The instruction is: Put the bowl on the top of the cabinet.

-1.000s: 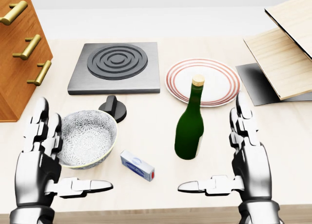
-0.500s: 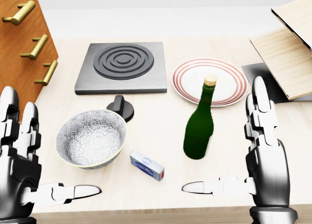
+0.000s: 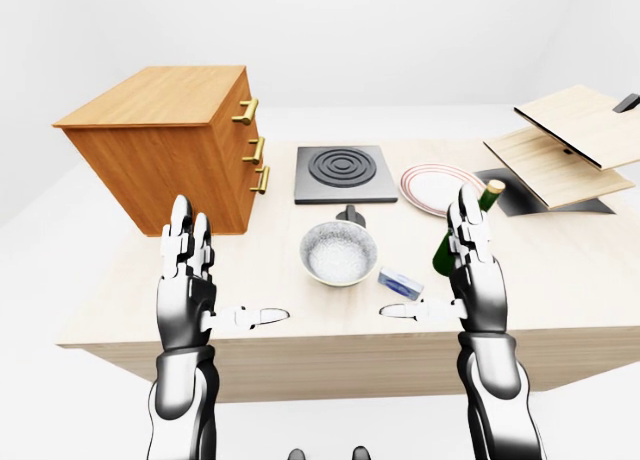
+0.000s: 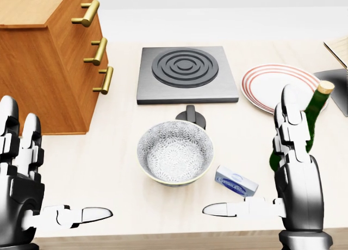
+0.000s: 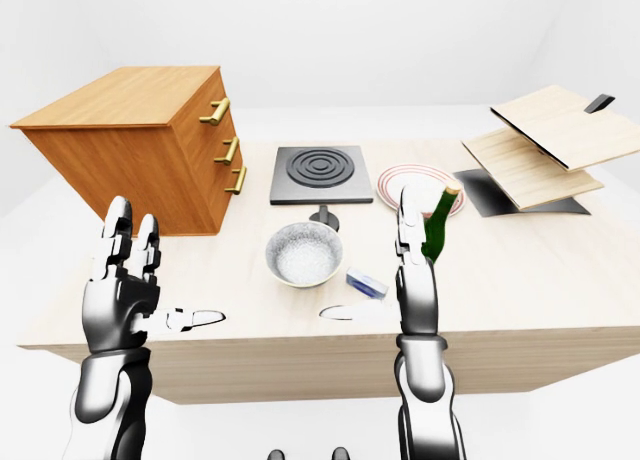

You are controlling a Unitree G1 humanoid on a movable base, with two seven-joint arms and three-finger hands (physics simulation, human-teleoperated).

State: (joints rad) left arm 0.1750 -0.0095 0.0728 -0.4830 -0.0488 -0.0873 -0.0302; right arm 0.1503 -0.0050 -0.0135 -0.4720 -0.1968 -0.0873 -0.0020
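The patterned grey bowl [image 4: 175,152] stands upright on the light wooden table [image 4: 109,168], in the middle of the head view. The wooden cabinet [image 3: 160,93] with brass handles stands to its left, and its flat top is bare. My left hand [image 4: 49,168] is open at the lower left of the head view, well apart from the bowl, below the cabinet's side. My right hand [image 4: 253,160] is open at the lower right, fingers upright and thumb pointing left. Neither hand touches the bowl.
A dark stove plate [image 4: 187,73] lies above the bowl, with a black knob [image 4: 191,117] between them. A small blue-and-white box [image 4: 236,181] lies right of the bowl. A green bottle [image 4: 312,117] stands behind my right hand, near a red-rimmed plate [image 4: 272,84]. Wooden boards [image 3: 565,145] lean at far right.
The whole picture has shifted right, so the camera has moved left: the cabinet shows more and the bowl sits mid-view. My left hand now stands farther from the bowl.
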